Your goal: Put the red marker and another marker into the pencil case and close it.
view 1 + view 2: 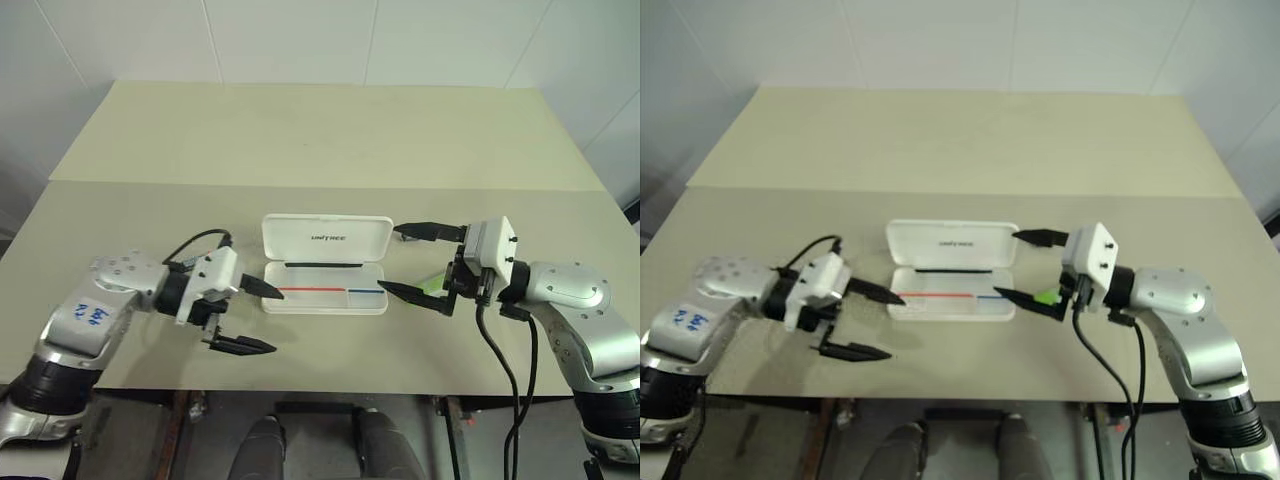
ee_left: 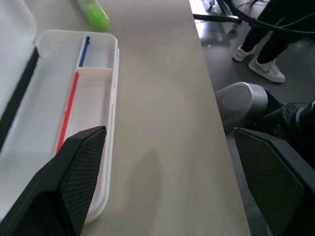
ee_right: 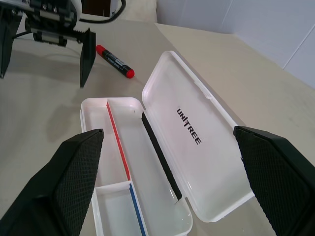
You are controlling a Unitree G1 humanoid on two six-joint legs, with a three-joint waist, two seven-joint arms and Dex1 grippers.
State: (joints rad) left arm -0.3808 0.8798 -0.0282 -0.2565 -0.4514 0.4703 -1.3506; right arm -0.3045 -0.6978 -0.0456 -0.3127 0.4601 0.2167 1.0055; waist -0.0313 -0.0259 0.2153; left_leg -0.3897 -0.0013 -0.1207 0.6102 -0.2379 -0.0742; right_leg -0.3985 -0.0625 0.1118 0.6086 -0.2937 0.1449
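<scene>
Your left gripper [image 1: 257, 318] hangs nearest the table's [image 1: 330, 130] front edge, jaws spread and holding nothing. Just beyond it the pencil case [image 1: 325, 263] lies open mid-table, lid tipped toward the far edge, tray bare, so both markers are probably still to load. Your right gripper [image 1: 412, 262] waits at the case's right end, jaws wide. Its wrist view shows the red marker [image 3: 114, 61] lying beside the left gripper; the left wrist view shows the green marker [image 2: 92, 13] past the case's right end.

I see beige table [image 1: 300, 140]. On it: white pencil case [image 1: 325, 290] at centre, lid open toward 12. Lime-green marker [image 1: 1045, 296] at case's 3 o'clock, just beside. Red marker [image 3: 114, 61] lies off case's 9 o'clock end, apart.
</scene>
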